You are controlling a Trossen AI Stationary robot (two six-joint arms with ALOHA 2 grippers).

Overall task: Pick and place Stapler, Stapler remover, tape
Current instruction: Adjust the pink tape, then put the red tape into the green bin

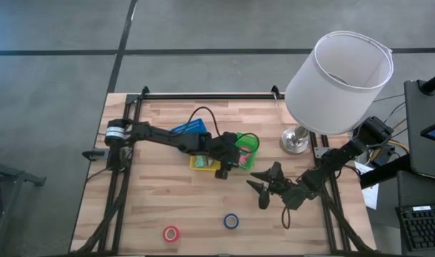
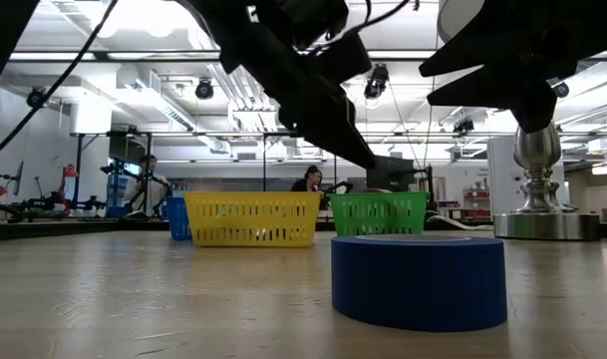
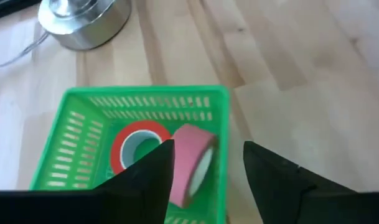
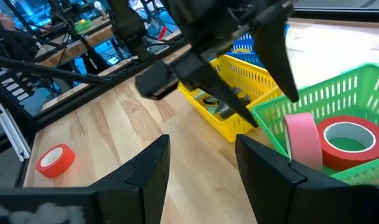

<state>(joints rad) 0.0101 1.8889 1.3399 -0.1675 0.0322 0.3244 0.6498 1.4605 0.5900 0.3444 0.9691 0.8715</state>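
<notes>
A green bin (image 3: 71, 124) holds a red tape roll (image 3: 137, 146) lying flat and a pink tape roll (image 3: 192, 163) standing on its edge against the bin's wall. My left gripper (image 3: 208, 180) hovers open just above the pink roll, touching nothing. My right gripper (image 1: 263, 187) waits open toward the table's right, near the green bin (image 1: 247, 146), with nothing between its fingers. Near the front edge a red roll (image 1: 171, 233) and a blue roll (image 1: 231, 221) lie flat on the table. I cannot make out the stapler or the stapler remover.
A yellow bin (image 1: 203, 163) with dark items in it stands left of the green bin, and a blue bin (image 1: 190, 128) stands behind it. A lamp with a white shade (image 1: 338, 78) and a metal base (image 1: 296, 140) stands at the far right.
</notes>
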